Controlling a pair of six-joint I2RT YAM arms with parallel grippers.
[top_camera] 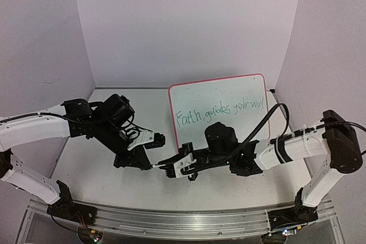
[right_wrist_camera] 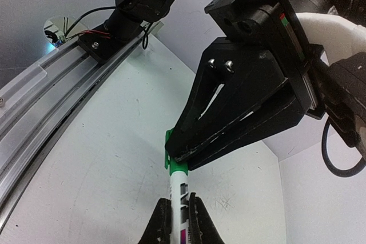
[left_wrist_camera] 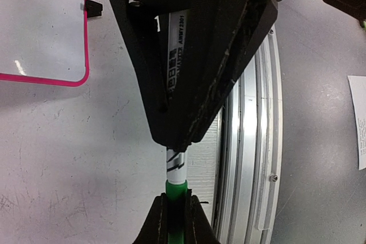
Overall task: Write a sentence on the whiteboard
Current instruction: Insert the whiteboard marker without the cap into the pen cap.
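The whiteboard, pink-framed, leans upright at the back of the table, right of centre. The sentence crosses it in thin green handwriting. A marker hangs level over the table in front of the board, held from both ends. My left gripper is shut on its green cap. My right gripper is shut on the white barrel. In the left wrist view my left gripper faces the right gripper's black fingers. In the right wrist view my right gripper faces the left gripper's fingers.
An aluminium rail runs along the near table edge under both arm bases. The whiteboard's corner and one black clip foot show in the left wrist view. A paper sheet lies beyond the rail. White walls enclose the table.
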